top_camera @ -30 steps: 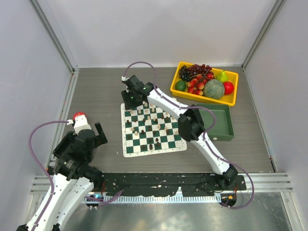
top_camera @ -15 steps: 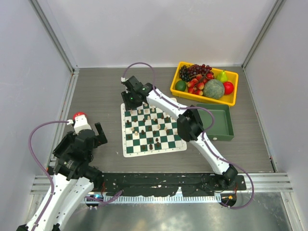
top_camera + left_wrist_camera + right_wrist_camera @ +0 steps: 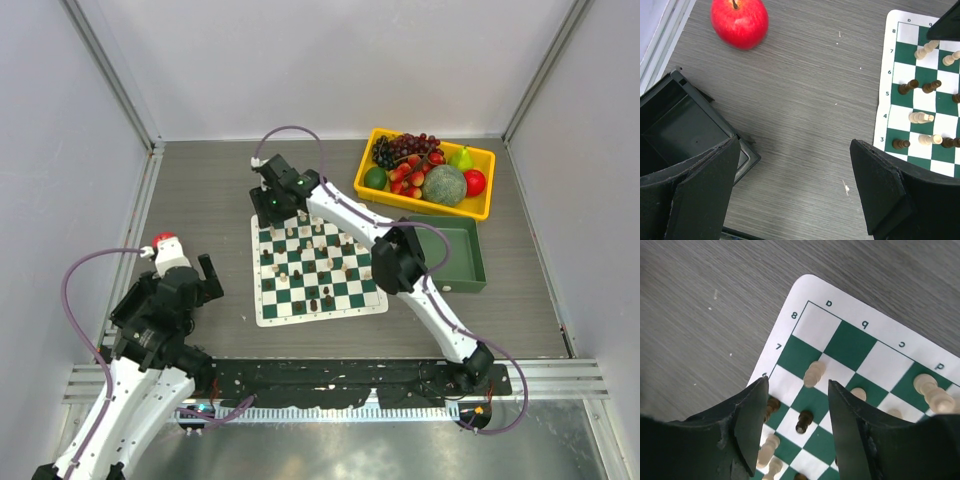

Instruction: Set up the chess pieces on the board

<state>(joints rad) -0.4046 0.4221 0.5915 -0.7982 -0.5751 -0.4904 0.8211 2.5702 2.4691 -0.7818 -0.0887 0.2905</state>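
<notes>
Right jaws widened, empty, over board (image 3: 812, 322); left jaws gaping.

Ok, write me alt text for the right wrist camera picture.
The two black fingers of the right claw stand apart above a corner of a green-and-white chess board on a grey table. A dark chess piece stands in the gap between them, with a cream piece just beyond it and more cream pieces nearby.
</notes>
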